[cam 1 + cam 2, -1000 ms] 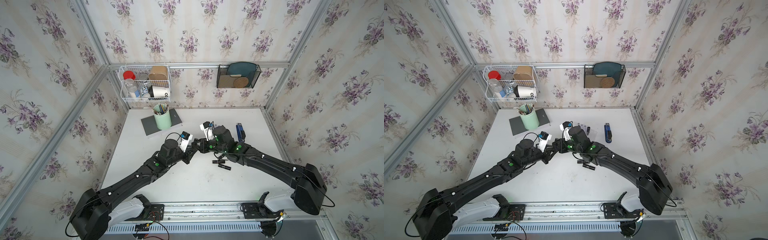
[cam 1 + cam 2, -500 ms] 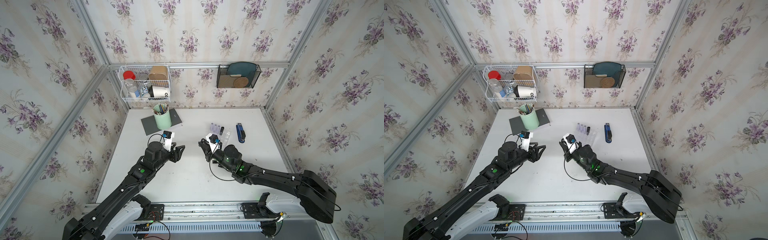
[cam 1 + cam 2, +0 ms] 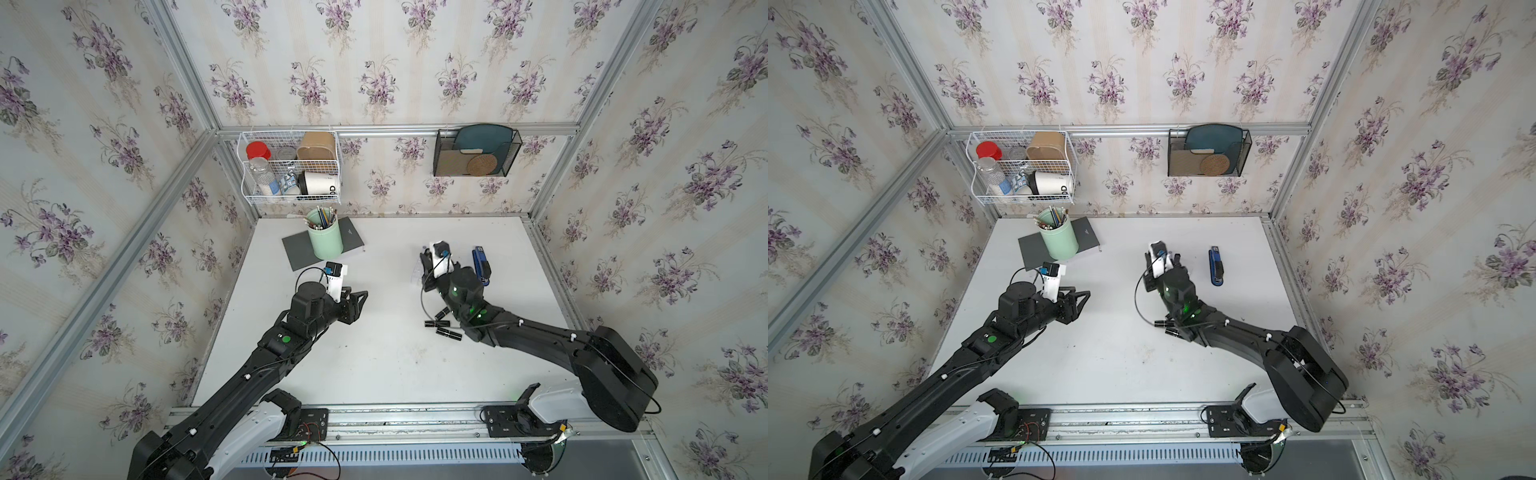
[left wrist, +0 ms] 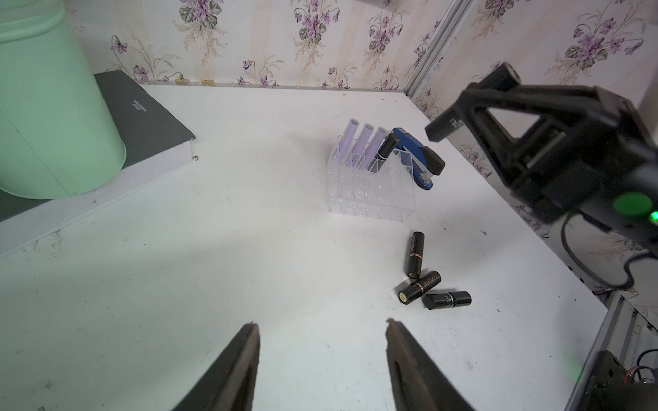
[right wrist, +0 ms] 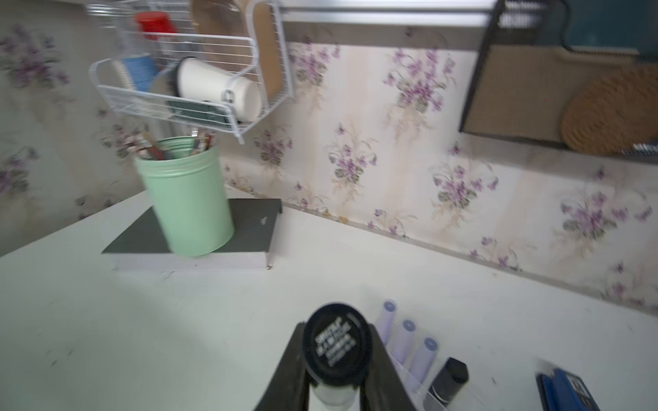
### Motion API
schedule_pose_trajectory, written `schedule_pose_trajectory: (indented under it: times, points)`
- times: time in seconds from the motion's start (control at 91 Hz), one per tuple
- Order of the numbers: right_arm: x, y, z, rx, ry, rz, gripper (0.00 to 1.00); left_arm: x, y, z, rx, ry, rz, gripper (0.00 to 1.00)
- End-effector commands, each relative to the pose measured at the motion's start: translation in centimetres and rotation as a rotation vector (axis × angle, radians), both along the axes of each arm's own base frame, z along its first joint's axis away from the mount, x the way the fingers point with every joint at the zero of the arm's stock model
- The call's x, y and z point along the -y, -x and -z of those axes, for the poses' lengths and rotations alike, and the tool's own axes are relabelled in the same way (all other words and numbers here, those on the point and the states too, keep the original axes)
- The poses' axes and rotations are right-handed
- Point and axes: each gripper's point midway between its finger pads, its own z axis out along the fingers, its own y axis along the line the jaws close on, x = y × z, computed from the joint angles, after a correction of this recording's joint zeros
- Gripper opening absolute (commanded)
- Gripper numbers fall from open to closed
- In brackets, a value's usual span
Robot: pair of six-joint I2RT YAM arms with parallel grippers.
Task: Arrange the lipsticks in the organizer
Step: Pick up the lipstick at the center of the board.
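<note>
My right gripper (image 5: 336, 334) is shut on a black lipstick (image 5: 336, 341), seen end-on with white lettering. It is moving high over the clear organizer (image 4: 370, 192). The organizer's back row holds three lilac lipsticks (image 4: 363, 142) (image 5: 404, 341) and one black lipstick (image 4: 386, 144) (image 5: 448, 377). Three more black lipsticks (image 4: 420, 286) (image 3: 442, 326) lie loose on the table in front of the organizer. My left gripper (image 4: 320, 325) (image 3: 359, 301) is open and empty over bare table at centre left.
A blue stapler (image 3: 480, 264) lies right of the organizer. A mint-green pen cup (image 3: 326, 237) stands on a grey notebook (image 3: 297, 255) at the back left. A white wire basket (image 3: 291, 166) and a black mesh holder (image 3: 476, 151) hang on the back wall.
The grippers had met at mid-table. The left one opened and drew back leftward. The right one carried the black lipstick back to the organizer.
</note>
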Motion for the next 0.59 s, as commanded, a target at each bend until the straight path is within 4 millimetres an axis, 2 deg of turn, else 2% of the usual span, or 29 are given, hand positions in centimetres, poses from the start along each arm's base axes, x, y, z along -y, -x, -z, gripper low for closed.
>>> schedule_pose_trajectory:
  times: [0.0, 0.154, 0.253, 0.341, 0.44, 0.582]
  points:
    - [5.0, -1.8, 4.8, -0.281, -0.176, 0.155, 0.07, -0.4, -0.4, -0.2, 0.007, 0.011, -0.033, 0.59]
    - [7.0, -2.9, 5.4, -0.292, -0.243, 0.183, 0.07, -1.0, -0.7, 0.1, -0.003, 0.004, -0.058, 0.59]
    - [6.6, -2.9, 5.5, -0.309, -0.276, 0.144, 0.06, -1.1, -0.7, 0.1, -0.006, 0.006, -0.065, 0.59]
    - [4.0, -1.7, 3.9, -0.334, -0.357, -0.004, 0.06, -1.0, -0.6, -0.3, -0.008, 0.024, -0.054, 0.59]
    - [0.5, 0.5, 2.3, -0.427, -0.478, -0.202, 0.07, 0.8, 0.1, -1.5, -0.007, 0.108, 0.040, 0.62]
    - [-1.7, 3.0, 1.3, -0.604, -0.672, -0.335, 0.07, 2.5, 0.5, -1.1, -0.053, 0.181, 0.118, 0.63]
